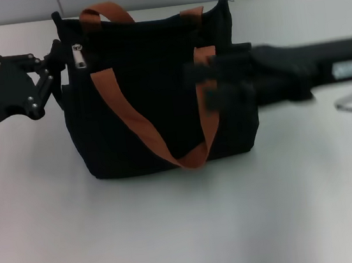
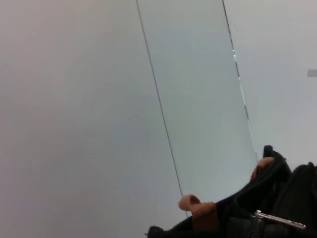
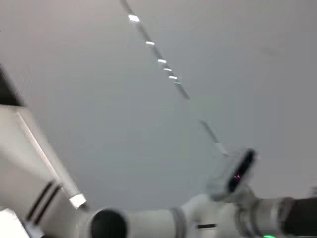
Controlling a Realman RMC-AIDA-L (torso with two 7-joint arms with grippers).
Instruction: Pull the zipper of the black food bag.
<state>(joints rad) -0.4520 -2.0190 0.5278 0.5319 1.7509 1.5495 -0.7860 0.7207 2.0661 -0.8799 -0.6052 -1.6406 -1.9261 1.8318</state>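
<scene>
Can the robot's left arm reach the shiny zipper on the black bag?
Probably yes. The left tool sits right beside the zipper at the black bag's top corner, and nothing lies between them. The right tool is over the bag's other side.

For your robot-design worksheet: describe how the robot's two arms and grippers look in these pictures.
The left gripper is matte black, built of linked bars with visible round pivot bolts. The right gripper is also black and boxy, with pale label patches and a silver bracket farther back.

Boxy black food bag (image 1: pixel 153 102) upright on the white table, rust-orange webbing handles draped down its front, small silver zipper (image 1: pixel 79 56) pull hanging at the top edge's left corner, zip line dark
</scene>
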